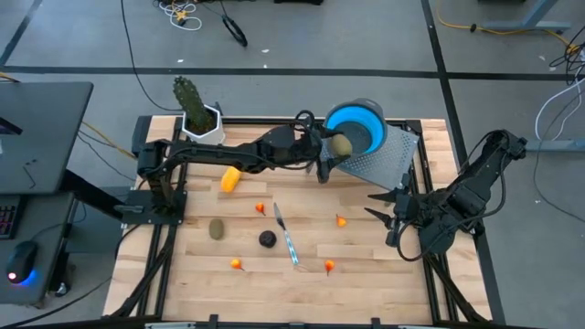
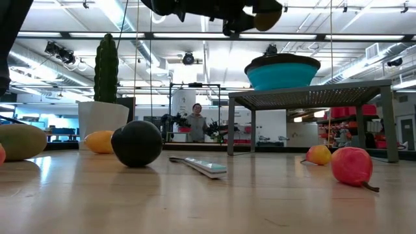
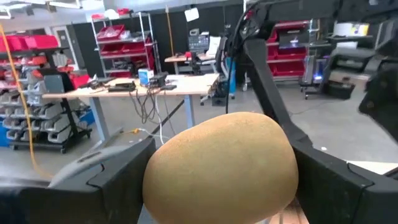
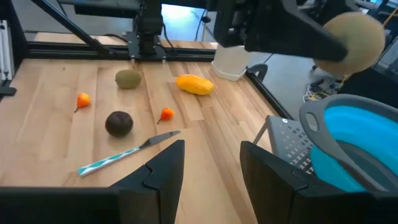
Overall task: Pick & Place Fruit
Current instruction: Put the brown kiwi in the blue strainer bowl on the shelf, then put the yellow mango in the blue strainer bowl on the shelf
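High view shows the left hand (image 1: 335,152) clamped on an olive-brown oval fruit (image 1: 341,145), carried in the air just beside the rim of the blue round bowl (image 1: 361,126), which sits on a grey perforated metal stand (image 1: 388,160) at the far side of the pale wooden slatted surface (image 1: 196,251). To finish this step well, the fruit should probably travel a little farther so it hangs over the bowl's hollow, then come down low before the fingers part, so it drops in softly rather than bouncing off the rim. The right hand (image 1: 391,213) waits raised near the stand with its fingers apart and empty. Still on the surface lie a yellow oblong fruit (image 1: 230,179), a second olive-brown oval (image 1: 217,228), a dark purple ball (image 1: 267,239), several tiny orange fruits (image 1: 237,264) and a slim silvery-blue knife (image 1: 287,236); a green cactus in a white pot (image 1: 196,113) stands at the far edge. The bowl looks empty so far, though the arm covers part of it, and the low view cuts the left hand off at the frame's edge.
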